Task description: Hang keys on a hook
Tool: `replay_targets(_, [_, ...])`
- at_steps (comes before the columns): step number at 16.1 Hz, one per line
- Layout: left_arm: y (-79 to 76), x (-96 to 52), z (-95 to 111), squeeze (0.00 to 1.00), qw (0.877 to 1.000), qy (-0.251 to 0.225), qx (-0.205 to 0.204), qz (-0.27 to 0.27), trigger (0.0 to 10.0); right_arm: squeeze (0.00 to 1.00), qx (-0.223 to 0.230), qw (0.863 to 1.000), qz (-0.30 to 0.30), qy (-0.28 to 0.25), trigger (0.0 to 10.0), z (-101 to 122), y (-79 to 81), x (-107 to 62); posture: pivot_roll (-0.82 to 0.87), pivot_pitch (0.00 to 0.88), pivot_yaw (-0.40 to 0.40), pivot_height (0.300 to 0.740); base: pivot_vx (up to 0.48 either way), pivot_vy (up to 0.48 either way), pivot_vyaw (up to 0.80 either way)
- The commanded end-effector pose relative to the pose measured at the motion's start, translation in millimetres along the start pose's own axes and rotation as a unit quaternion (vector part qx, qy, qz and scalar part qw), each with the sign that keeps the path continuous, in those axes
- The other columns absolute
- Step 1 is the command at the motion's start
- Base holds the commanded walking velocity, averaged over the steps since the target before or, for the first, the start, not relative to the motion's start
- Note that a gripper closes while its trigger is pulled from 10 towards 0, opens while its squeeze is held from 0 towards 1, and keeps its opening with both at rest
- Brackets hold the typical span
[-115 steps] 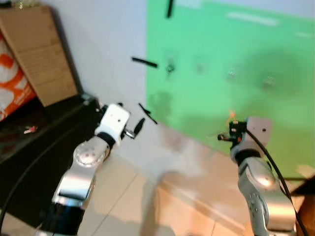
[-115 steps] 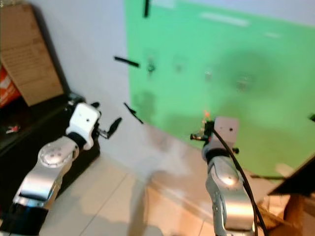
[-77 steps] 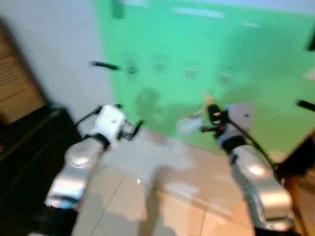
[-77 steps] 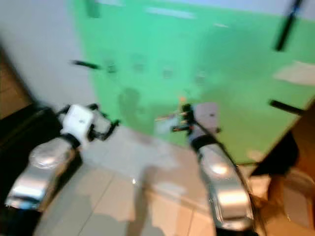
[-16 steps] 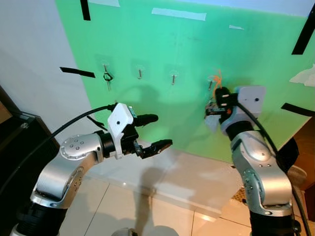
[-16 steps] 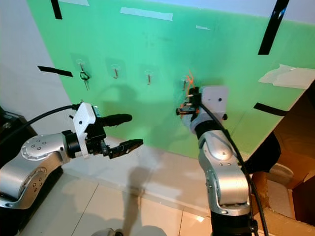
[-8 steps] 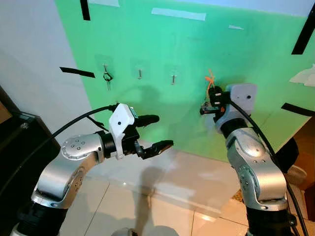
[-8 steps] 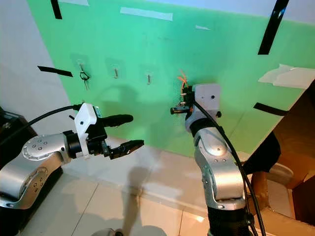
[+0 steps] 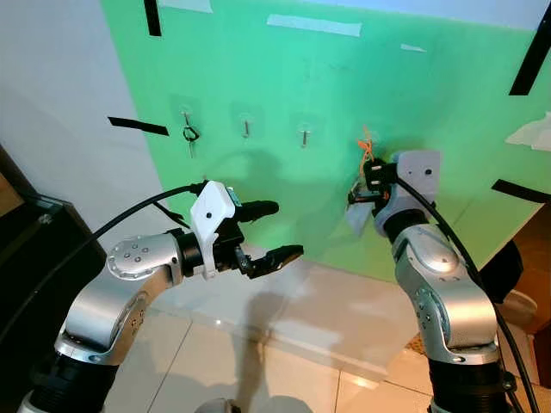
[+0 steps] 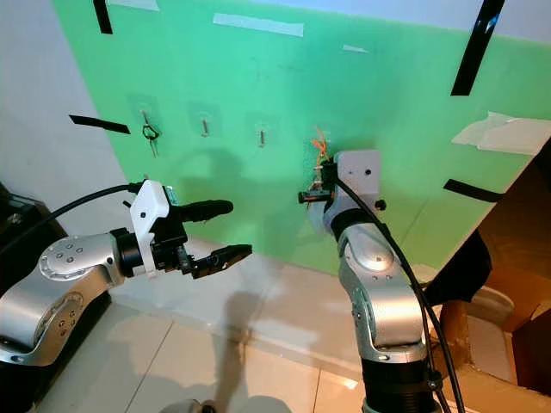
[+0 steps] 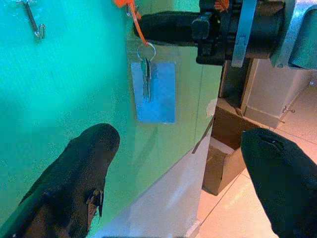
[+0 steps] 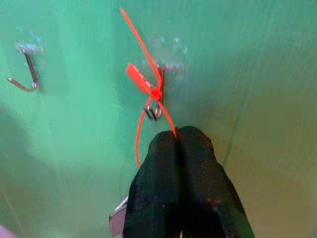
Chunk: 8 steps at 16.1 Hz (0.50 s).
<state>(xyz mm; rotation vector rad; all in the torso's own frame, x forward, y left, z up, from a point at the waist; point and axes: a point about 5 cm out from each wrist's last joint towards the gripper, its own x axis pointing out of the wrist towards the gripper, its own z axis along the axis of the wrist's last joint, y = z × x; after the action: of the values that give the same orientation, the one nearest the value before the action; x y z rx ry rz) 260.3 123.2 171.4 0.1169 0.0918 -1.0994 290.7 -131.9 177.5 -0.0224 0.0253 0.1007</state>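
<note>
The left gripper [image 9: 271, 232] hangs wide open and empty, well left of the action. Over at the green board [image 9: 448, 103], the right gripper [image 12: 177, 136] pinches the orange loop [image 12: 141, 134] with its fingers closed. The loop reaches up past the rightmost hook [image 12: 159, 96], and the keys [image 11: 147, 74] dangle below.

Green board [image 9: 284, 77]: smooth, matt sheet with a faint sheen, patched with strips of matt black tape [image 9: 137, 126] and pale paper-like tape [image 9: 312, 25]. Hooks [image 12: 159, 94]: thin bright metal wire on clear glossy plastic pads. Keys [image 11: 146, 74]: dull silvery metal on a metal ring, tied with an orange plastic zip tie [image 12: 143, 82] (glossy, thin) and carrying a flat pale tag [image 11: 153, 92]. Right gripper [image 12: 177, 144] and left gripper [image 9: 269, 232]: matt black fingers, slightly textured. Arms: brushed silver metal with a white plastic wrist housing [image 9: 211, 225]. Floor [image 9: 284, 344]: glossy pale tile that mirrors the light.
</note>
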Motion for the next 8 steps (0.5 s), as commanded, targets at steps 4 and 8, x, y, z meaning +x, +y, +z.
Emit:
replay_targets(4, [0.1, 1.0, 4.9, 0.0, 1.0, 0.0, 0.007, -0.004, 10.0, 0.0, -0.004, 0.999, -0.012, 0.039, 10.0, -10.3, -3.6, 3.3, 0.01, 0.0, 0.012, 0.74, 0.0, 0.0, 0.0])
replay_targets(8, [-0.2, 1.1, 5.0, 0.0, 1.0, 0.001, 0.006, -0.006, 10.0, 0.0, -0.005, 0.999, -0.01, 0.046, 10.0, -12.5, -2.6, 3.5, 0.01, 0.0, 0.011, 0.74, 0.0, 0.0, 0.0])
